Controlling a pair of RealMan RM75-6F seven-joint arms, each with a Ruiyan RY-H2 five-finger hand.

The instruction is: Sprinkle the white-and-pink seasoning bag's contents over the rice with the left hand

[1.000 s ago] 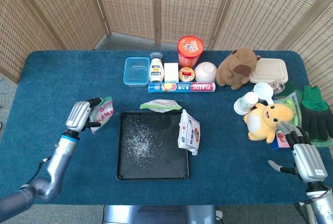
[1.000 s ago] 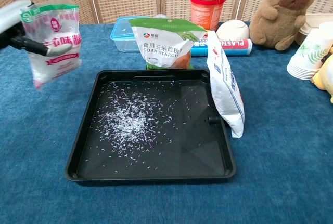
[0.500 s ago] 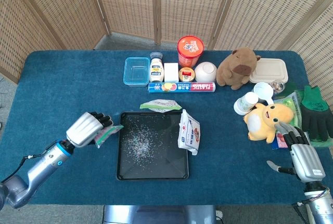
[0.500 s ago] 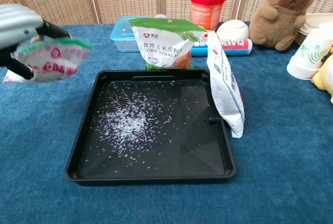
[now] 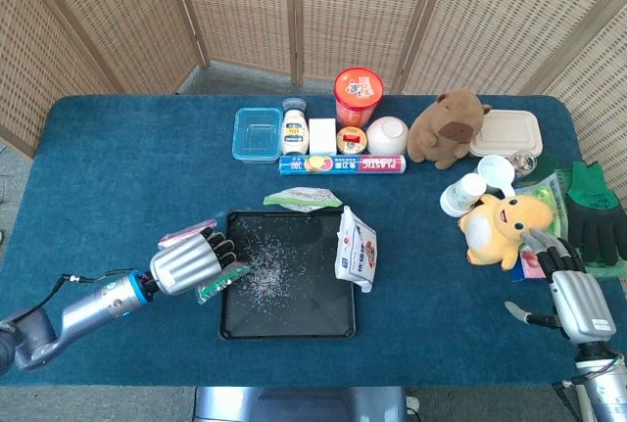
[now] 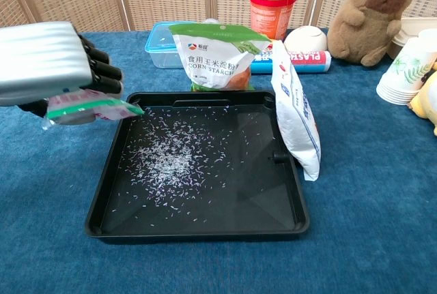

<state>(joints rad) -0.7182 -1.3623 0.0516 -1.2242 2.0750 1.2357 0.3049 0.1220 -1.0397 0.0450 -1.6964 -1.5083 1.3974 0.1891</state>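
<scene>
Over the left rim of the shallow black plastic tray (image 5: 289, 324), the left hand (image 5: 188, 265) grips the white-and-pink seasoning bag (image 6: 89, 106), now tipped nearly flat with its green edge reaching over the tray's corner. A second ago the bag hung upright, well left of the tray. Scattered white rice grains (image 6: 167, 161) lie on the tray floor as before. Held above the blue bench (image 5: 108, 167), the right hand (image 5: 578, 302) has not moved, fingers loosely spread, holding nothing.

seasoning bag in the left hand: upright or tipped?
Tipped. The seasoning bag lies roughly flat under the left robot hand, its green end over the tray edge. Open or sealed: cannot tell.
</scene>
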